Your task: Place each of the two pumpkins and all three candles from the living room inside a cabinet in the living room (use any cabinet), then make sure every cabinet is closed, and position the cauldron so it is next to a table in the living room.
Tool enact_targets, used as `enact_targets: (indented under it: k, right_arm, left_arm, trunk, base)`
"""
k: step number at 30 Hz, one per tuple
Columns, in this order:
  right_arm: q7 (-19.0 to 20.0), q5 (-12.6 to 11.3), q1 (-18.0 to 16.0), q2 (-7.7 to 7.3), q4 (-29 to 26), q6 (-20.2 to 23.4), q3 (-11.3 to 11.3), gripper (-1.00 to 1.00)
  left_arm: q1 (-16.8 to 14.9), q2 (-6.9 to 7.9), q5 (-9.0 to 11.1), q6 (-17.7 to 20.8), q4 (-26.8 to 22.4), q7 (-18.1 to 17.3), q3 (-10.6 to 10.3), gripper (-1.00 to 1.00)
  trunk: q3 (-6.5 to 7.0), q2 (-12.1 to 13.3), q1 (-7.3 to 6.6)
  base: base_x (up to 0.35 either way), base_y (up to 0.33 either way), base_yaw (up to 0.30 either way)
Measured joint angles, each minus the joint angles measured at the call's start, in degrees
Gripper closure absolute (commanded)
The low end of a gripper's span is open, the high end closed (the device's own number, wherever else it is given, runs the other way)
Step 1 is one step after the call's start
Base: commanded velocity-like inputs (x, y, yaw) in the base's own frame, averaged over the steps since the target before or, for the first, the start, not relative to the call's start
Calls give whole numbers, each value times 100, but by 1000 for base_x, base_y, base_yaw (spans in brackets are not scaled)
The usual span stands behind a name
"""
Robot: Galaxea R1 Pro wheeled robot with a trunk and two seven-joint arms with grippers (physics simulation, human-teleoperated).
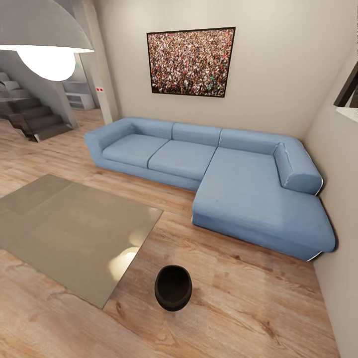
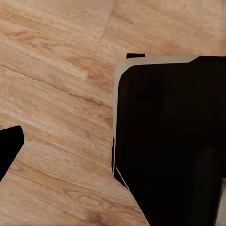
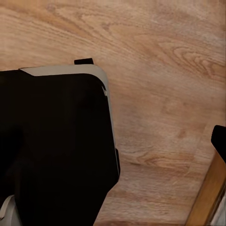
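Observation:
The cauldron (image 1: 173,287), a small round black pot with a wide mouth, stands upright on the wood floor. It sits just off the near right corner of the low glossy grey-beige table (image 1: 69,228), a small gap apart. In the left wrist view a dark tip (image 2: 8,146), likely a finger, pokes in over the floor boards. The right wrist view has a similar dark tip (image 3: 220,141). Neither wrist view lets me judge how the jaws stand. The pumpkins, candles and cabinet are out of view.
A blue L-shaped sofa (image 1: 223,179) lines the back wall and right side, under a framed crowd picture (image 1: 191,62). Stairs (image 1: 35,117) rise at the far left. A hanging lamp (image 1: 44,44) is close overhead. The robot's black base (image 2: 174,141) (image 3: 52,146) shows in both wrist views.

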Motion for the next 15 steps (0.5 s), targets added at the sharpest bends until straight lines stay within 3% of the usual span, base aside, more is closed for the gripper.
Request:
enact_targets:
  k: [15]
  right_arm:
    - [0,3,0,4,0,0,0,-100]
  left_arm:
    - [0,0,-1,0,0,41,0,-100]
  trunk:
    - [137,0,0]
  base:
    - [0,0,0]
